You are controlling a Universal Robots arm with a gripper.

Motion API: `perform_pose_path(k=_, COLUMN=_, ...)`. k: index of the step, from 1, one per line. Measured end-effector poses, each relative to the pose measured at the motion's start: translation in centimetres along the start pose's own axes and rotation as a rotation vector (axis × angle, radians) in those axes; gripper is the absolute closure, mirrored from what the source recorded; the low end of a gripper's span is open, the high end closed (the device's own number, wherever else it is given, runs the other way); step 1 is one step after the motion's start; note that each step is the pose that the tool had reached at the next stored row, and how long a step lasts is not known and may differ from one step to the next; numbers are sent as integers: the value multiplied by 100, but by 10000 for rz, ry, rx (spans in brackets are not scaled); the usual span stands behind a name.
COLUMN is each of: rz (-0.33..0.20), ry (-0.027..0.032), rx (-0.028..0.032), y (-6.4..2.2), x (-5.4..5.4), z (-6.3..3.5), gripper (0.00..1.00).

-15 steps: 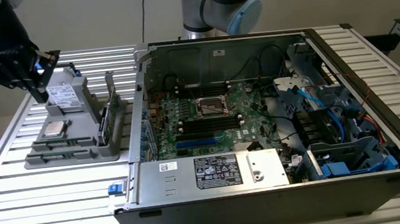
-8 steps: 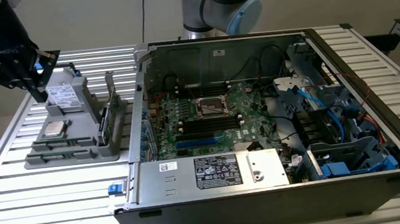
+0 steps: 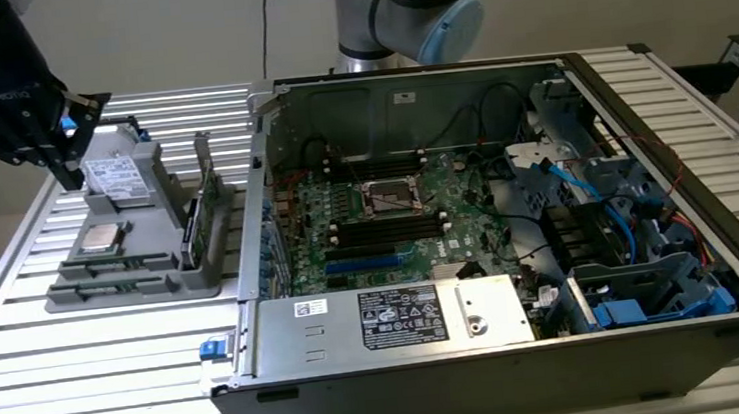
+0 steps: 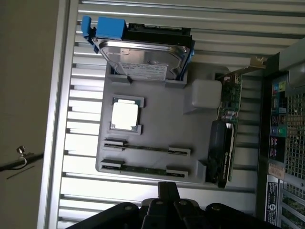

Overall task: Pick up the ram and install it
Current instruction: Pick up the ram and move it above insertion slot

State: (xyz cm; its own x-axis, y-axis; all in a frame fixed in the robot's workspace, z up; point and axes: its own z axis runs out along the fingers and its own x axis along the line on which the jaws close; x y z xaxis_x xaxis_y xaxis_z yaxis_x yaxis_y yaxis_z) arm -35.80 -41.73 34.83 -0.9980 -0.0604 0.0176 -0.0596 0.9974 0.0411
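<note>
Two ram sticks (image 4: 147,149) sit in the grey tray (image 4: 157,124) near the closed gripper (image 4: 167,188).

We list this as a robotics lab bench for computer assembly.
- Item: slatted metal surface (image 3: 87,342).
- Item: robot arm (image 3: 407,13) beyond the case.
- Item: open computer case (image 3: 374,101), motherboard (image 3: 384,216) exposed.
- Item: grey fixture tray (image 4: 157,119) holding a hard drive (image 4: 143,59), a processor (image 4: 125,115) and two ram sticks (image 4: 145,149).

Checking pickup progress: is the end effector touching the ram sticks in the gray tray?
Apart. The exterior view shows the end effector near the hard drive, with the CPU lying between it and the ram sticks.
</note>
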Motion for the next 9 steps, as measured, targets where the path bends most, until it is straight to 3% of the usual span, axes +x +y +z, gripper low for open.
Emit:
perform_pose_path(k=7, rz=0, ry=-1, rx=0, y=1, x=1, z=1, gripper=89)
perform_pose_path(k=9, rz=-122, ry=-29, rx=4, y=2, x=3, z=1, gripper=89)
